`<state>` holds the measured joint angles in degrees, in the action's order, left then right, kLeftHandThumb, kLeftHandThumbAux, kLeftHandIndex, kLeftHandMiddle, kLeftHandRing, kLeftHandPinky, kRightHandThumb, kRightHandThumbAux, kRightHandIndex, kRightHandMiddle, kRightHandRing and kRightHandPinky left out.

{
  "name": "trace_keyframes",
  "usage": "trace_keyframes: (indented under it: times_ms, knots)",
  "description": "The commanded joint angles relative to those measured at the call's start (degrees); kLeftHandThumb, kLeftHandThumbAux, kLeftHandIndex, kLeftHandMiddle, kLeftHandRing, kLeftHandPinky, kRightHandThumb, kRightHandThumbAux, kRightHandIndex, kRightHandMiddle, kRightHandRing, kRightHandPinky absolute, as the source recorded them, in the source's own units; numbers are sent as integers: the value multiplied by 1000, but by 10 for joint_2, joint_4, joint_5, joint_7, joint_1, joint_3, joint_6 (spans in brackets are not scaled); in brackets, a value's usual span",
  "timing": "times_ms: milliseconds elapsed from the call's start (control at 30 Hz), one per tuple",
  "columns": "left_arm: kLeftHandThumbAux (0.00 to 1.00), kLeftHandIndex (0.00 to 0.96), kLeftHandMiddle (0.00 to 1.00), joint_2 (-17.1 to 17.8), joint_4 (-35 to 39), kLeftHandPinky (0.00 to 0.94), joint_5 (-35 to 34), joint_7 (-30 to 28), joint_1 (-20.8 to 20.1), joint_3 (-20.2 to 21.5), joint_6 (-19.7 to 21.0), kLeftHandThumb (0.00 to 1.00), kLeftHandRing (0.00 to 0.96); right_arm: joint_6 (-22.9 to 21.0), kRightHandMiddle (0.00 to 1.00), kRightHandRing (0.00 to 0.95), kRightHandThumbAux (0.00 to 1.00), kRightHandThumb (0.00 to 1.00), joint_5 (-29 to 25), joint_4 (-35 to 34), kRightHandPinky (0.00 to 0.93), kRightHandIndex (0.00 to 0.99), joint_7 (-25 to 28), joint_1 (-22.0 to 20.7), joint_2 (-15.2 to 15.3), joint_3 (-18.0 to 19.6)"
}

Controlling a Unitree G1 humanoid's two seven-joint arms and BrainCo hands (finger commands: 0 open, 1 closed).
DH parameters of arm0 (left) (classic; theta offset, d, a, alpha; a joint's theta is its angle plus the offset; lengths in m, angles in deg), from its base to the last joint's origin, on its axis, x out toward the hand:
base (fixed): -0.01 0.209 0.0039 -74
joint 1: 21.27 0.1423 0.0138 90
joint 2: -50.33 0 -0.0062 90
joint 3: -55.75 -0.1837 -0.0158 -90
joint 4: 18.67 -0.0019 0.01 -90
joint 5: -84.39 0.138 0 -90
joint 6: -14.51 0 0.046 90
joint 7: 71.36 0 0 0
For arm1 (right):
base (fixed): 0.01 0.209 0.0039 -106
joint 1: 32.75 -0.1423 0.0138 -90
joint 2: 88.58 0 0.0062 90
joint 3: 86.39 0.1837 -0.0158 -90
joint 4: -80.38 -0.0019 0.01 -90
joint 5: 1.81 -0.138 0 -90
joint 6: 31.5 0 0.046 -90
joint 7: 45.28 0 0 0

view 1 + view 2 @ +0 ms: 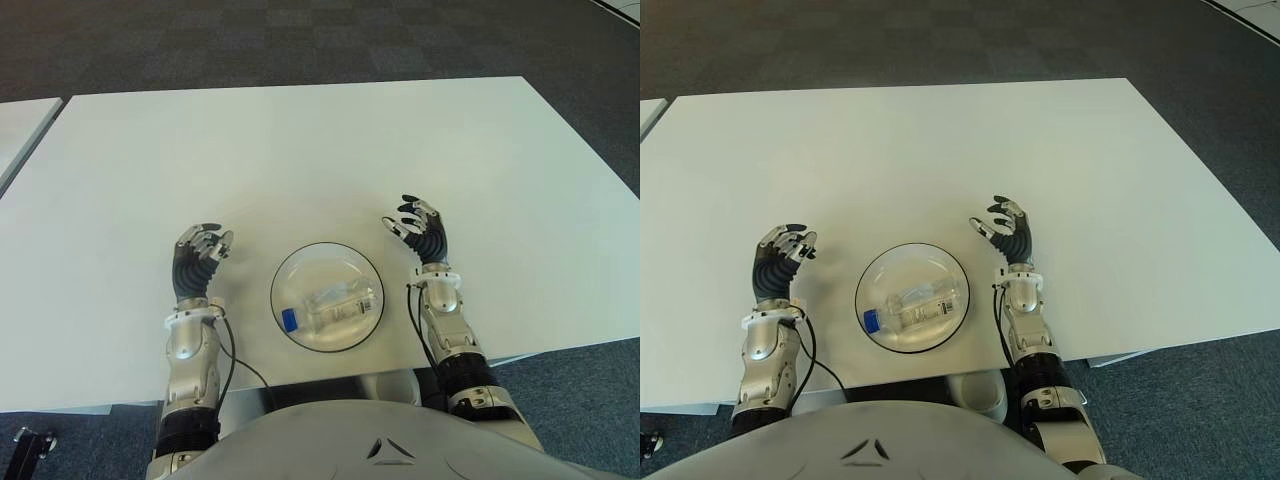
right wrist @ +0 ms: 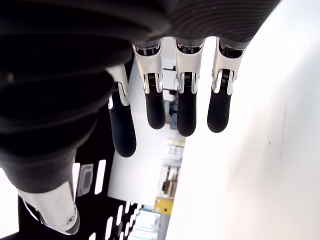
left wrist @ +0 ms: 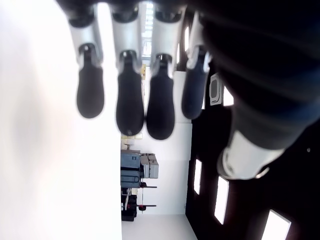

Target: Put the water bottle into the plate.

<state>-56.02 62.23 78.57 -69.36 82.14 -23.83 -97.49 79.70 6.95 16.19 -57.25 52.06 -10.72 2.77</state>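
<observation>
Silver forearms, black ribbed palms (dark fingertips), black cables at wrists

my left hand: lower left of the frame, fingers loosely curled, holding nothing
my right hand: right of centre, fingers spread, empty

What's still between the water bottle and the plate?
Nothing visible: the water bottle already lies on its side inside the clear plate. The left hand and right hand show either side of it, holding nothing.
</observation>
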Motion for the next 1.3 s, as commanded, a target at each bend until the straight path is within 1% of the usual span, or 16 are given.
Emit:
trace_keyframes:
  times_ms: [33,633,933,1200,1300]
  knots:
    - [708,436,644,2,1,610,-2,-5,6,1,5,710,621,-9,573,592,730,707,3,13,614,429,-3,-5,-4,2]
    - [708,436,643,5,1,606,-10,-13,5,2,9,710,618,29,598,620,728,707,-7,46,654,431,-9,-15,-14,9]
    - [708,437,646,5,3,609,-10,-13,8,1,8,710,622,43,627,649,728,707,-4,59,687,431,-14,-21,-18,13]
    - [708,436,641,5,5,605,-10,-15,11,-1,6,710,617,52,646,664,727,707,14,58,691,432,-24,-21,-10,8]
    - [708,436,640,6,7,607,-9,-15,13,-2,7,710,616,58,658,670,727,708,28,58,671,433,-32,-19,-3,4]
